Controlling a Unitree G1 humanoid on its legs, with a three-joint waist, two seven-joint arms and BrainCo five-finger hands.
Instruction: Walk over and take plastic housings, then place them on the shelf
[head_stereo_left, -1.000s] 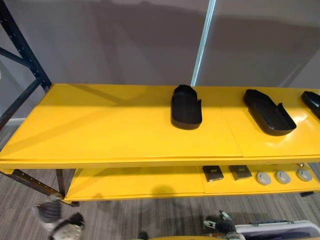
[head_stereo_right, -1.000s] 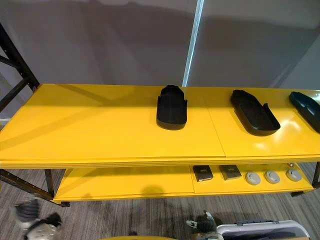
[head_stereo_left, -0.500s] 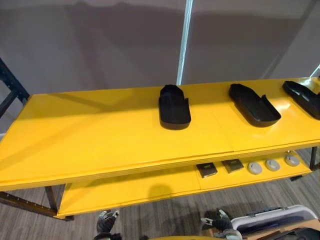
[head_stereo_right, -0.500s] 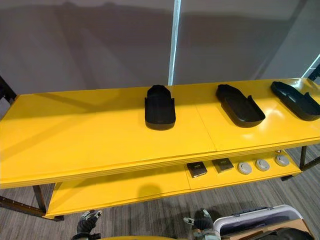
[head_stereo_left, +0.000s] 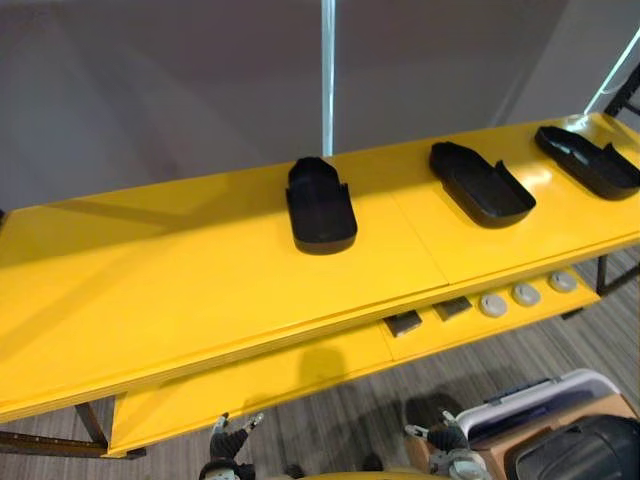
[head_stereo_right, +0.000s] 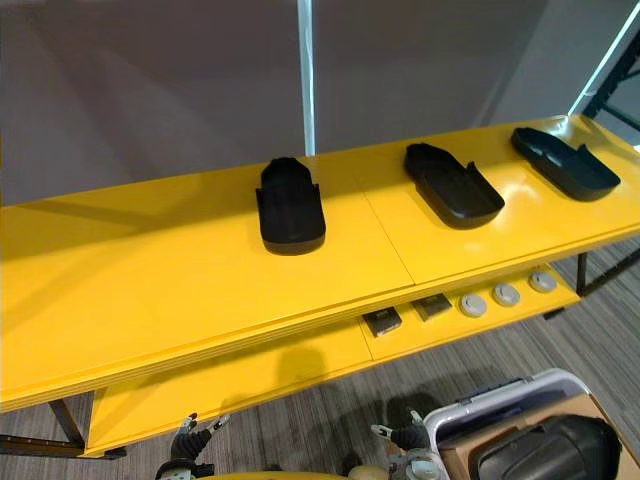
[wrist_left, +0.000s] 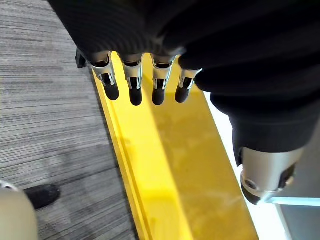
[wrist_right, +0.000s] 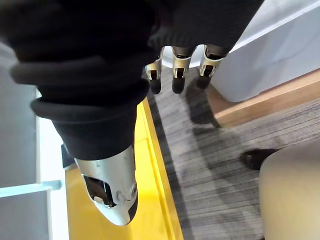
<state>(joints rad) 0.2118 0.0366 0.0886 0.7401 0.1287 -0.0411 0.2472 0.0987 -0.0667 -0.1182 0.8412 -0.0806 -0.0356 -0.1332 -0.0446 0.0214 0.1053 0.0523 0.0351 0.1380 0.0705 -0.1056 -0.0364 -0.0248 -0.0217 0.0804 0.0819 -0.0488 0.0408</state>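
Against grey wall (head_stereo_left: 150, 90), yellow shelf (head_stereo_left: 180, 290); black housings (head_stereo_left: 320, 205)

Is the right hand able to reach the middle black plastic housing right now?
Probably not yet: the right hand hangs open near the floor, far below the middle black plastic housing.

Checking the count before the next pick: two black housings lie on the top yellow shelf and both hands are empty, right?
Not two: three black housings lie on the top yellow shelf, the left housing, the middle housing and the right housing, as the left eye view shows. The rest holds: the left hand and the right hand are open and empty.
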